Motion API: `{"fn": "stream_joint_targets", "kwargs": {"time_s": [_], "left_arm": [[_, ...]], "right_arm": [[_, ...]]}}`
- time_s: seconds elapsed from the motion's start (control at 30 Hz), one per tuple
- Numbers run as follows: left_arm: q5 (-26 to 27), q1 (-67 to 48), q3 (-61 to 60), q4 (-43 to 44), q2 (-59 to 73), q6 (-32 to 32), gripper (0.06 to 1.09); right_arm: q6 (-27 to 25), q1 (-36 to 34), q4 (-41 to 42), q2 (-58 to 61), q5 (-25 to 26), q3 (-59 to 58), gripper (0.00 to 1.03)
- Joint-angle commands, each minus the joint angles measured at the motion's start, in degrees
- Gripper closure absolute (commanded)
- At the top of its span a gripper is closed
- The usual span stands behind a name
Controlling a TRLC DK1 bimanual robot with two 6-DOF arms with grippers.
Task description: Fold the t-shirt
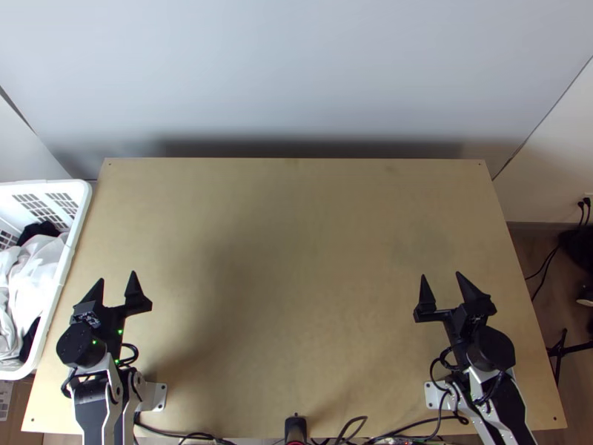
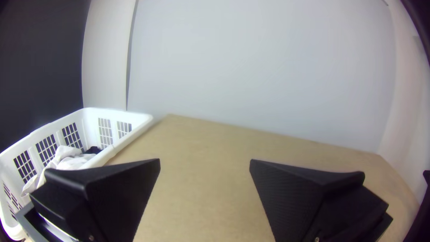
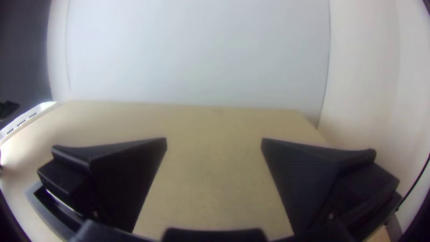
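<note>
My left gripper (image 1: 118, 277) stands open over the table's left front part, with nothing between its fingers. In its own wrist view that gripper (image 2: 204, 162) has its two black fingers wide apart. My right gripper (image 1: 440, 277) is open too, over the right front part, and in the right wrist view bare wood lies between the fingers of the gripper (image 3: 214, 141). Bunched white cloth (image 1: 26, 278) lies in the basket at the far left; whether it is a t-shirt I cannot tell. The left wrist view shows the white cloth (image 2: 67, 159) inside the basket.
The white plastic basket (image 1: 73, 236) stands along the left edge of the wooden table (image 1: 296, 245). Dark cloth (image 1: 38, 231) lies in it beside the white. Black cables (image 1: 185, 436) run along the table's near edge, between the arms' bases. A pale wall rises behind the table.
</note>
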Motion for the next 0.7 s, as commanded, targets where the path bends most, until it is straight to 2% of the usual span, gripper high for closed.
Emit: {"fn": "stream_joint_targets", "kwargs": {"time_s": [0.0, 0.67], "left_arm": [[0.02, -1.80, -0.03, -0.05, -0.01, -0.31, 0.11], [-0.07, -0.92, -0.03, 0.56, 2.19, 0.22, 0.11]], "right_arm": [[0.00, 0.00, -0.01, -0.01, 0.06, 0.08, 0.05], [0.09, -0.18, 0.17, 1.13, 0.14, -0.09, 0.05]]}}
